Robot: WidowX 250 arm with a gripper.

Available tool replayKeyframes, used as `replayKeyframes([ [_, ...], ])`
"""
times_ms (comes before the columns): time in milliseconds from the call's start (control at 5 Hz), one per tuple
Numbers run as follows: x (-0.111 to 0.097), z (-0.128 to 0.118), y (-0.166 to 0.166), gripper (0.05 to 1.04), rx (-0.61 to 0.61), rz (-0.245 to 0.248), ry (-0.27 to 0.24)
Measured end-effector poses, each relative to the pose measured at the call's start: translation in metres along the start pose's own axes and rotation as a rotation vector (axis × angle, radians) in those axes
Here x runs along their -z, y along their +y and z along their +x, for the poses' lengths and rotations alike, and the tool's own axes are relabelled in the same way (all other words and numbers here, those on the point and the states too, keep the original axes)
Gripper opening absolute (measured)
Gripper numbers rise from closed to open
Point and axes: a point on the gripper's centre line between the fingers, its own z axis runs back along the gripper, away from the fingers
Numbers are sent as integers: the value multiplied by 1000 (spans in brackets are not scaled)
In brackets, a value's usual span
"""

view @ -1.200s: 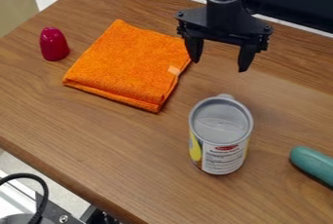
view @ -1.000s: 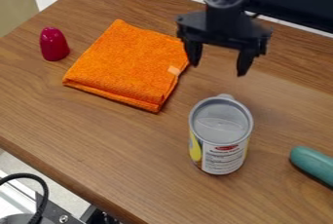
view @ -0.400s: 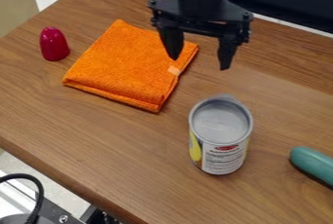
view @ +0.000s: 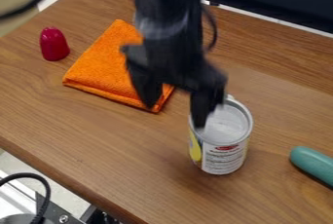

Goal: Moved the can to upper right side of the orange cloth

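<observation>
While the black gripper [view: 175,113] hangs open with nothing in it, the can [view: 224,158] stands up straight on the table [view: 117,155], down and to the right in the view. The gripper likely must go that way to get around it.

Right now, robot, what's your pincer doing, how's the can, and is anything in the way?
Pincer open, raised near the can. Can upright, lower right of orange cloth. Pincer hides part of cloth.
</observation>
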Motion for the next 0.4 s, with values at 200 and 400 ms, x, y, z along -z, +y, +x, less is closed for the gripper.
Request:
replayKeyframes([
  [200,1,-20,-10,995,27,-47,10],
  [400,7,-24,-18,995,38,-56,47],
])
